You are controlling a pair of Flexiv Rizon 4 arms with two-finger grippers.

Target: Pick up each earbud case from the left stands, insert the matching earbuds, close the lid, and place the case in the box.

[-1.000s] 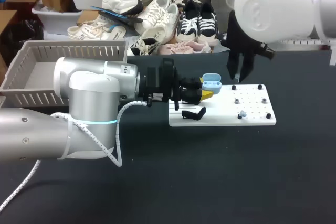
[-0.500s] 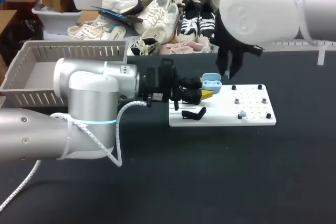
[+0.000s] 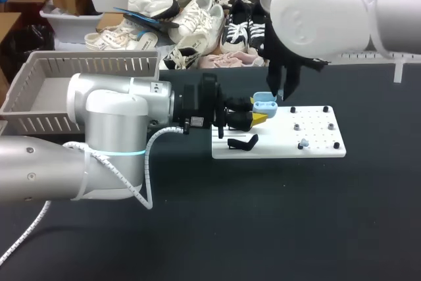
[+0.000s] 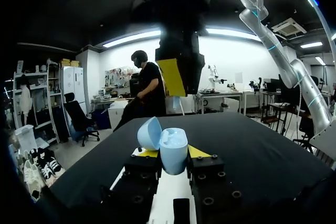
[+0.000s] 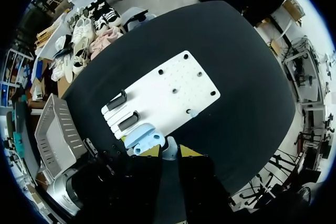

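We're early in the job. The left gripper [image 3: 258,118] is pinching the light-blue earbud case [image 3: 264,102] from both sides, lid flipped open, holding it over the near-left part of the white board [image 3: 322,151], just off the black stands [image 5: 116,99]. So case one is picked up and so is one earbud. In the right wrist view the right gripper [image 5: 169,151] has its yellow tips drawn close on a pale earbud [image 5: 169,156], which looks clamped between them, though it's tiny. The other earbud [image 3: 303,143] sits on the board near its front-right corner, not yet fetched. I'd say both earbuds have yet to go in, and the lid is not closed. The grey box [image 3: 39,122] at the table's [image 3: 296,215] far-left side shows no case inside that I can see. Whether more cases wait on the stands, I can't tell.

Now the change, and it's all on the right side. A second ago the right gripper hung over the board's far edge, well right of the case. Half a second ago it had slid left. Now its fingers are close above the open case, right at its far side. The left arm hasn't budged, and the case, stands and loose earbud are where they were.
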